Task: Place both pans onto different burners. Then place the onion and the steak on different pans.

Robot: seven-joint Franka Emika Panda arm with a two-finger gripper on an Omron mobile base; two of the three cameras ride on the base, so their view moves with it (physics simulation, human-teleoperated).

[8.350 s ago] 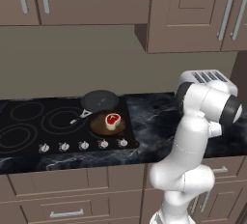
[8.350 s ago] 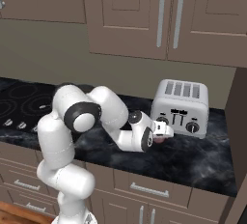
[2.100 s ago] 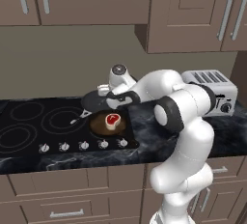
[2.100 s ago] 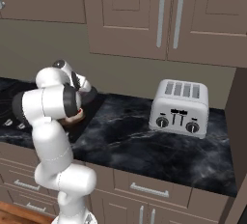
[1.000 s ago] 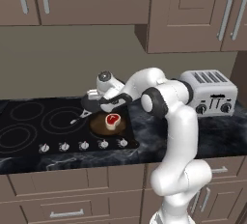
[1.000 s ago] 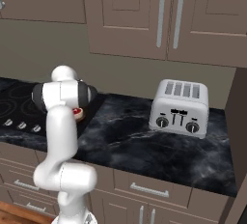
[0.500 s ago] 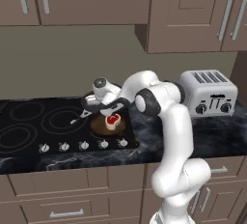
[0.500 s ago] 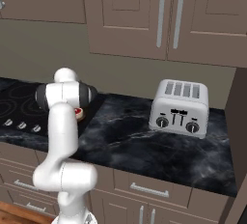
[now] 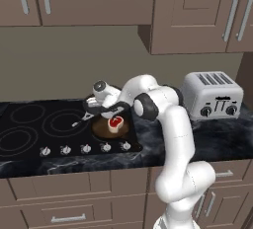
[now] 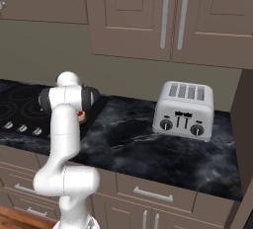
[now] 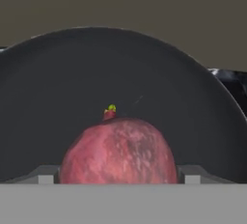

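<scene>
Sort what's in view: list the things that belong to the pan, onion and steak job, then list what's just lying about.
Belongs to the job:
- dark pan, on the cooktop
- brown pan, on the cooktop
- steak, lying in the brown pan
- onion, between the fingertips over the dark pan
- burners
- gripper

Just lying about:
- toaster, on the counter
- cooktop knobs

You saw a silver four-slot toaster [image 9: 212, 95] standing upright on the dark marbled countertop [image 10: 148, 149], well to the right of the cooktop, with its knobs and levers facing the front edge. Brown wall cabinets [image 10: 168, 16] with vertical silver bar handles hung above the counter, and a plain grey-brown backsplash [image 9: 69, 60] ran between them and the counter. Below the counter edge you had brown drawer fronts [image 9: 64, 206] fitted with horizontal silver pulls.
</scene>
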